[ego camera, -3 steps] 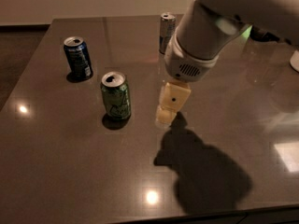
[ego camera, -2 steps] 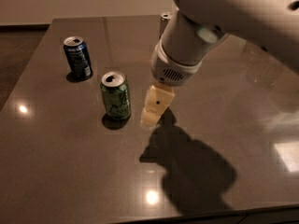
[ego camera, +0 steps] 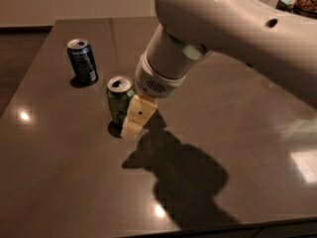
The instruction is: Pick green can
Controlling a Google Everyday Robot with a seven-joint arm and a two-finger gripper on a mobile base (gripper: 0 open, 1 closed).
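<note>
Shadow (ego camera: 183,182) of the arm spreads over the dark table (ego camera: 54,182), nearer to me than the pincer. My pincer (ego camera: 133,120) hangs from the white arm (ego camera: 223,29), its cream tip well above the tabletop; whether it is wide or narrow I cannot tell from here. The green can (ego camera: 118,100) stands upright just left of the pincer in my view, its right side partly covered by it. Its silver top shows a dark opening; what is inside I cannot see. Farther back and left of the pincer, well apart, a dark blue can (ego camera: 82,62) stands upright, its top also opened.
</note>
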